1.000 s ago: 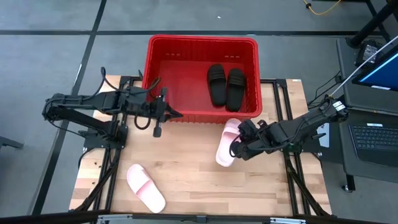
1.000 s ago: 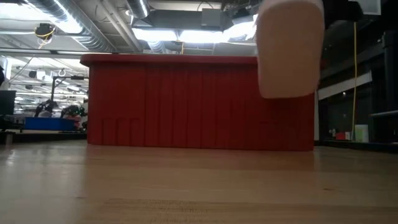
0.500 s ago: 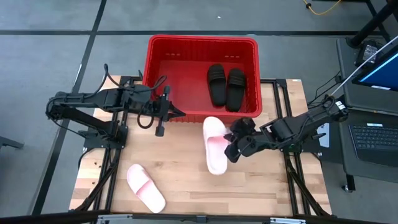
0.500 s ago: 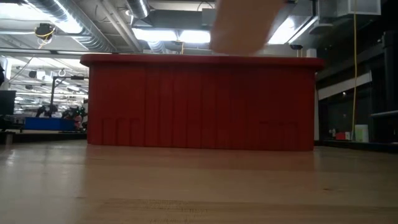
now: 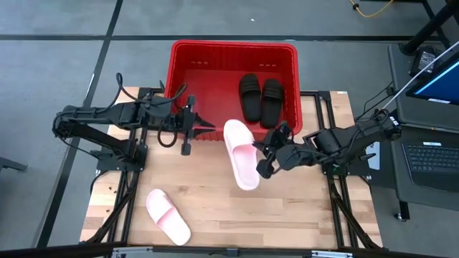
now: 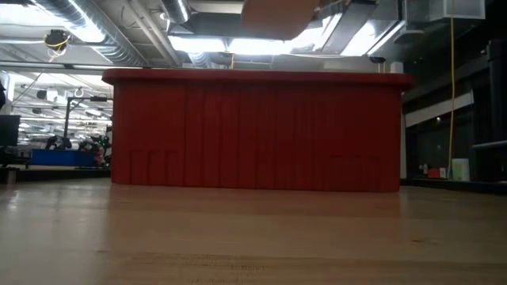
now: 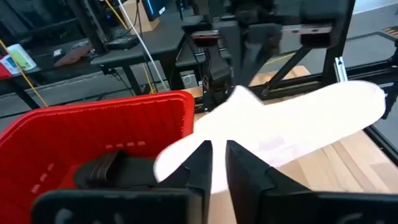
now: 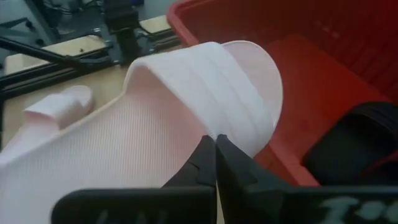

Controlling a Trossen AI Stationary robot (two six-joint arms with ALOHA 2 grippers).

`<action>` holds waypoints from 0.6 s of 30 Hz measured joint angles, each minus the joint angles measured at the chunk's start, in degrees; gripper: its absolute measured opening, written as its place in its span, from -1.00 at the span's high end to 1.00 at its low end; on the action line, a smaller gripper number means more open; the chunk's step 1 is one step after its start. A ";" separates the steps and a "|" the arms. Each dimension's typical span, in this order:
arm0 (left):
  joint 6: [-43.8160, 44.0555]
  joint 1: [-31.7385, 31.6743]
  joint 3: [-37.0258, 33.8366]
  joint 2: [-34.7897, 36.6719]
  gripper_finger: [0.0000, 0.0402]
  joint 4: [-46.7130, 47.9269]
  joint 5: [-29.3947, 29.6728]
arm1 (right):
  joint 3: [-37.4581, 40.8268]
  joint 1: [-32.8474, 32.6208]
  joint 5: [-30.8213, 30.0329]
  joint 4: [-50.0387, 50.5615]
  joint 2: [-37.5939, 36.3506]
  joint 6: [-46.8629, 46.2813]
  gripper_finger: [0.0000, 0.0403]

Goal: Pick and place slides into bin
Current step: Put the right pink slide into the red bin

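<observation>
Two black slides lie in the bin at 12 o'clock as the right pincer pinches a pink slide's strap short of the rim, which could snag it.

A pink slide (cropped) hangs above the red bin.

A robotics lab or workshop

Bare ceiling ducts and strip lights run over an open hall. The wooden table sits on a black metal frame on a grey floor, with a laptop on a side bench, yellow cable, and more benches behind.
</observation>
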State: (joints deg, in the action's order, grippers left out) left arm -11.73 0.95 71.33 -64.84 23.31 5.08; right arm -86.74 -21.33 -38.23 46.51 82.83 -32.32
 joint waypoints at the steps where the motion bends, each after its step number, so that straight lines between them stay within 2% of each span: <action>1: 0.00 0.17 0.00 -0.17 0.76 -0.16 0.02 | 0.00 0.63 0.02 0.27 0.00 0.05 1.00; 10: 0.00 0.53 0.00 -3.85 0.37 -7.06 0.02 | 0.00 6.57 -0.44 0.22 0.00 5.56 1.00; 15: -0.71 0.53 3.74 -7.86 0.33 -4.60 0.12 | 0.00 9.73 -0.45 -0.60 0.00 8.49 1.00; 18: -3.28 0.53 7.69 -11.15 0.34 -1.67 2.52 | 0.00 10.90 -0.51 -2.24 0.00 11.15 1.00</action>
State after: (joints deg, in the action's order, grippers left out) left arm -15.01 1.48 79.02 -75.98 21.64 7.60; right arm -86.74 -10.43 -38.74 44.26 82.83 -21.17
